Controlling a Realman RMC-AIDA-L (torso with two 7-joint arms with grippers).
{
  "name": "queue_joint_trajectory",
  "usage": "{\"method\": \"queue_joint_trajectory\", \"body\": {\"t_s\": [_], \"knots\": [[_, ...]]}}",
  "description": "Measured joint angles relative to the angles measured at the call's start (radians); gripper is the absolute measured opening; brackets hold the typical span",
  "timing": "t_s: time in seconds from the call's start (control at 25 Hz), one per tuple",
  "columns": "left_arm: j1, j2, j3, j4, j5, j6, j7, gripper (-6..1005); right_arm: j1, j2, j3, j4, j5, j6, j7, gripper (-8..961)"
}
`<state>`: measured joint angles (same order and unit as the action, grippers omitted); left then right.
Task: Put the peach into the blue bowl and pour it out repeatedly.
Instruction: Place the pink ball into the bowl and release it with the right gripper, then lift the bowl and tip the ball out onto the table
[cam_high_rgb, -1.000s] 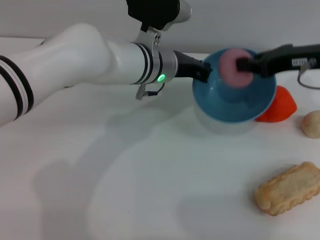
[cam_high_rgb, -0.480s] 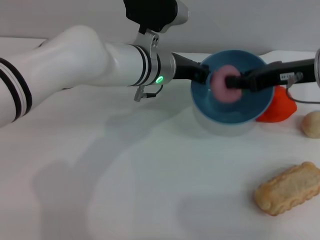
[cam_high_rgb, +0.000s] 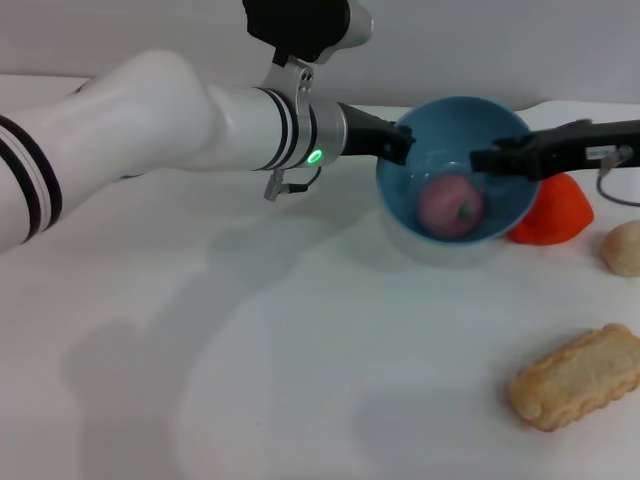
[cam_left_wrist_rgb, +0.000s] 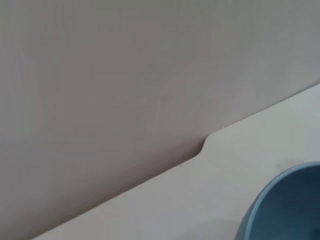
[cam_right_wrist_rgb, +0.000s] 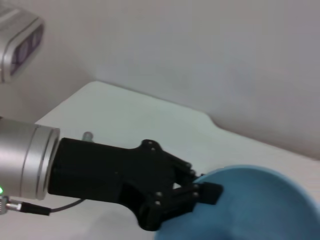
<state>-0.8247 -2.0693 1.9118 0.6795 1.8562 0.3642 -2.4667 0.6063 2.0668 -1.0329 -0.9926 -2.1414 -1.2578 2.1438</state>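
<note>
Peach (cam_high_rgb: 449, 205) sitting loose inside the blue bowl (cam_high_rgb: 412, 189), down at the bottom, tiny green stem mark facing up toward the camera. Nothing touching it.

Bowl held tipped and off the white table (cam_high_rgb: 300, 380), gripped at its 9 o'clock rim by the left gripper (cam_high_rgb: 398, 141). Clearer from the right wrist view: black fingers (cam_right_wrist_rgb: 207, 192) pinched right on the bowl's edge (cam_right_wrist_rgb: 260, 205), silver wrist cuff behind them. Left wrist view only catching a slice of blue rim (cam_left_wrist_rgb: 285, 205) plus table and wall.

Right gripper (cam_high_rgb: 488, 159) reaching in from 3 o'clock, hovering over the bowl's right rim, above the peach and clear of it. Let go of the fruit, fingers parted and holding nothing, though the gap itself is hard to make out.

Other stuff on the table: red-orange pointed fruit (cam_high_rgb: 555, 212) tucked just behind the bowl at 3 o'clock, a beige ball (cam_high_rgb: 623, 248) further out at the right edge, and a bread-looking toy (cam_high_rgb: 577, 376) at about 5 o'clock, well apart from the bowl.
</note>
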Motion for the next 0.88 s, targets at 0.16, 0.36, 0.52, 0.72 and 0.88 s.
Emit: {"method": "queue_joint_trajectory", "body": {"t_s": [0.16,0.36,0.52,0.72,0.88], "knots": [[-0.007,0.000,0.005,-0.008,0.021,-0.016,0.011,-2,-0.054,0.010,0.051,-0.062,0.016,0.025,-0.105,434],[-0.028,0.003,-0.017,-0.015,0.144,-0.019,0.004,-2,-0.148,0.014,0.255,-0.132,0.061,-0.025,-0.184,434],[-0.051,0.003,-0.039,-0.018,0.239,-0.030,0.004,-2,-0.210,0.014,0.474,-0.116,0.118,-0.115,-0.287,434],[-0.106,-0.002,-0.044,-0.011,0.359,-0.031,0.011,-1,-0.269,0.006,0.627,0.039,0.135,-0.111,-0.432,434],[-0.156,-0.009,-0.041,-0.005,0.462,-0.033,0.008,-1,-0.305,0.004,0.684,0.234,0.252,-0.059,-0.641,433]]}}
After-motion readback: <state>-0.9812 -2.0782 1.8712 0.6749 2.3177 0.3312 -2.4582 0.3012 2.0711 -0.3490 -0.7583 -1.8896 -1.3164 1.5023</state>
